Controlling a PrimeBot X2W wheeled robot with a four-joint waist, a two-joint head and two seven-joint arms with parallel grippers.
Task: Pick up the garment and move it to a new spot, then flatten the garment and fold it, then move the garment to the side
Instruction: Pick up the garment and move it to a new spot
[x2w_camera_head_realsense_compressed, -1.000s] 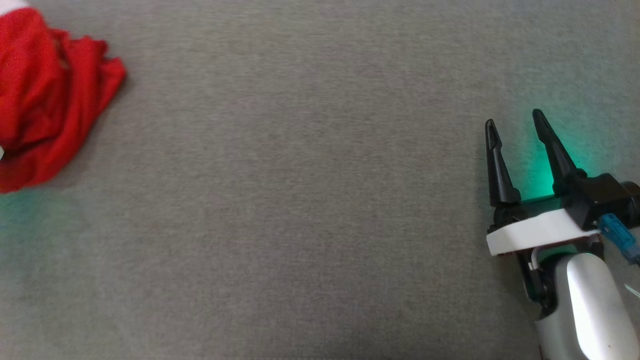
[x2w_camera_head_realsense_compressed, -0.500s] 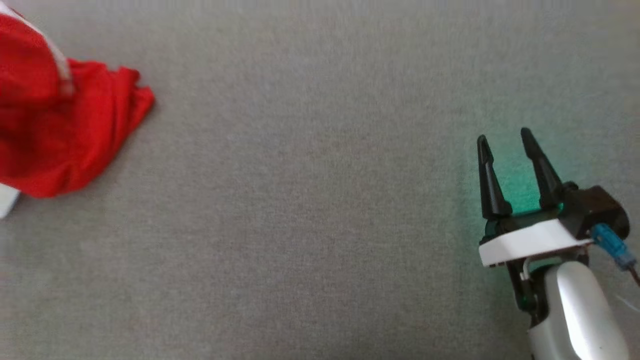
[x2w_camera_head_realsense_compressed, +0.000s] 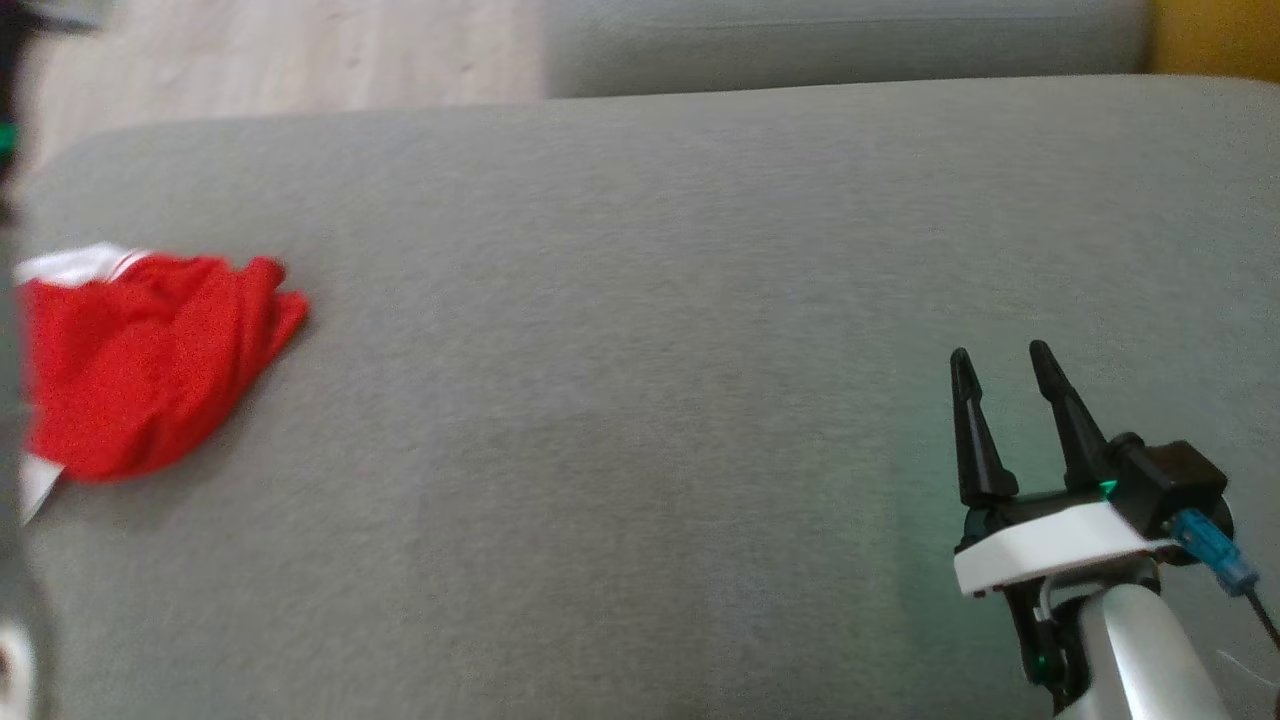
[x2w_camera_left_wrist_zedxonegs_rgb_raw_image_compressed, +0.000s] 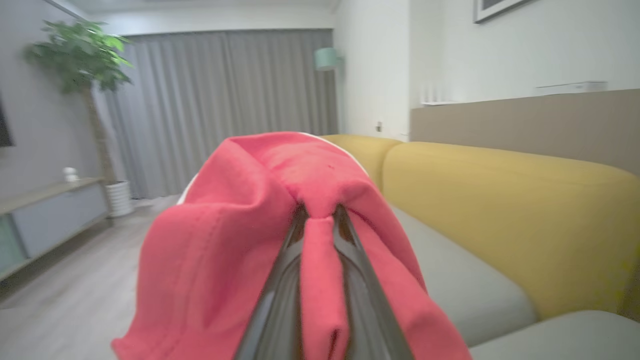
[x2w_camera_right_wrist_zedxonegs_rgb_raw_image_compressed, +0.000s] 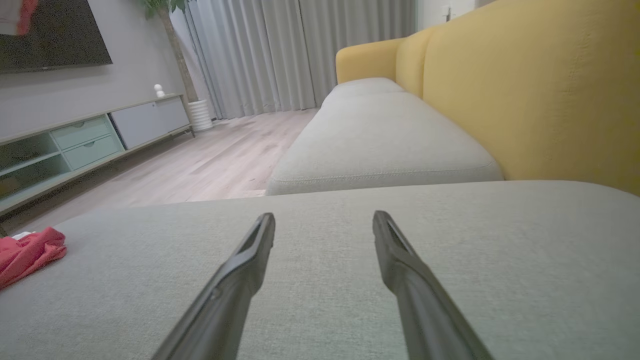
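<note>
The wide grey seat cushion (x2w_camera_head_realsense_compressed: 640, 400) is spreading across most of the head view, with pale wooden floor (x2w_camera_head_realsense_compressed: 300, 50) showing at 11 o'clock beyond its far edge and the yellow backrest (x2w_camera_right_wrist_zedxonegs_rgb_raw_image_compressed: 525, 90) rising at 2 o'clock in the right wrist view. The red garment (x2w_camera_head_realsense_compressed: 150, 370) is lying bunched at 9 o'clock of the head view, at the cushion's left end, a strip of white trim showing along its far side. In the left wrist view the left gripper (x2w_camera_left_wrist_zedxonegs_rgb_raw_image_compressed: 320, 212) is pinching a fold of raised red cloth between its nearly closed fingers, and the cloth is draping over both of them and hanging down at 7 o'clock. The right gripper (x2w_camera_head_realsense_compressed: 1000, 352) is hovering at 4 o'clock over bare cushion, well apart from the cloth, its fingers spread wide and holding nothing. The first step, the pick-up, seems to be in hand: the grasp looks made and the carrying is not yet done. Next, the left arm is likely needing to carry the held cloth toward the open middle of the cushion, high enough that the hanging cloth is not dragging.
</note>
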